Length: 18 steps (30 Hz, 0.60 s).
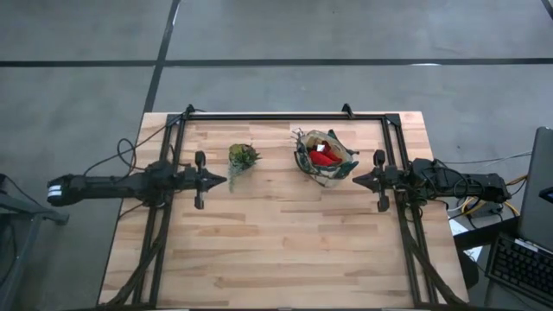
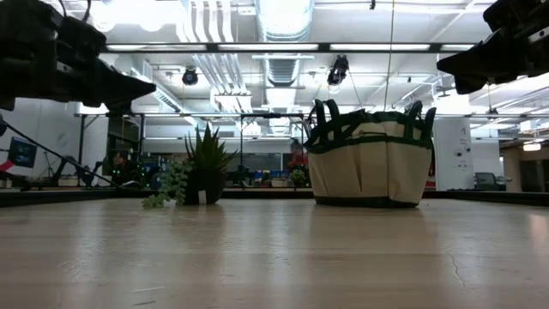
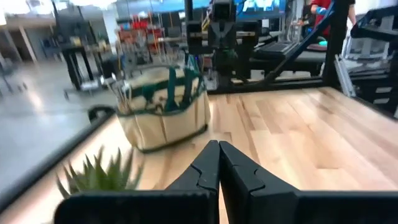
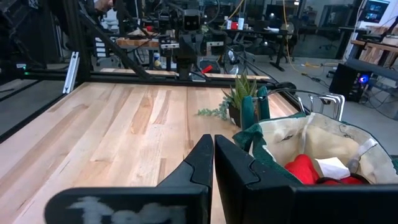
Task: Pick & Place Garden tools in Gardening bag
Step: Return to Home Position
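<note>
the gardening bag [image 1: 325,157] stands upright on the bench [image 1: 285,250], in the half toward the right edge and closer to the railed far edge than to the near one. its beige wall with dark green trim is plain in the low view [image 2: 367,163], with the green handles rising above the rim. inside it a red glove [image 1: 321,161] shows from above, and the right wrist view also catches that red bundle [image 4: 305,169] beside a pale tag under the rim. thin metal parts poke above the bag's mouth, but which tools they belong to cannot be told.

a small leafy plant [image 1: 242,158] sits nearer the middle of the bench, on the bag's left side and apart from it.

the left end effector [image 1: 223,180] hangs above the bench just beside the plant, on the plant's left-edge side, pointing toward the right edge. its fingers [image 3: 199,174] lie pressed together with nothing between them.

the right end effector [image 1: 357,180] hangs just beside the bag, on the bag's right-edge side, pointing toward the left edge. its fingers [image 4: 198,158] are likewise together and empty, and they touch neither bag nor bench.
</note>
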### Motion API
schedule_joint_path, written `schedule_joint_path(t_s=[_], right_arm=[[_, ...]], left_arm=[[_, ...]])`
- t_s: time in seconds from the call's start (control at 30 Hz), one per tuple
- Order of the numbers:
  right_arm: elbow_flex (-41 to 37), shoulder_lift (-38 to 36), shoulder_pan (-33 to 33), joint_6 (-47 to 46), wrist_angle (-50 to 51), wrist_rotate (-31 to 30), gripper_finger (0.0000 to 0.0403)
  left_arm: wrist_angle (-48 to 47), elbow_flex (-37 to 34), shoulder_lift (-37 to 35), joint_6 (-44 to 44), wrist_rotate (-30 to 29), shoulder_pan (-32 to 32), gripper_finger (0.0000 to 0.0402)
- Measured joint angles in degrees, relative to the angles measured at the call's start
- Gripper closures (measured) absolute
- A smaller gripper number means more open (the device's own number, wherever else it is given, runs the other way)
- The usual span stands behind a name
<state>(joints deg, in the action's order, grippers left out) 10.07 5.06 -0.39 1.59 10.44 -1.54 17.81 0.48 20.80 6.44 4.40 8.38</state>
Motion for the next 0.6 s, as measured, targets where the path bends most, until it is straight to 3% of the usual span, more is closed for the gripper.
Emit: schedule_joint_path(t_s=[0.13,0.6], right_arm=[[0.0,0.0,0.0,0.0,0.0,0.0,0.0394],[0.0,0.0,0.0,0.0,0.0,0.0,0.0394]], left_arm=[[-0.4,0.0,0.0,-4.1,1.2,0.0,0.0392],[-2.9,-0.1,0.0,-0.4,2.1,0.0,0.0392]])
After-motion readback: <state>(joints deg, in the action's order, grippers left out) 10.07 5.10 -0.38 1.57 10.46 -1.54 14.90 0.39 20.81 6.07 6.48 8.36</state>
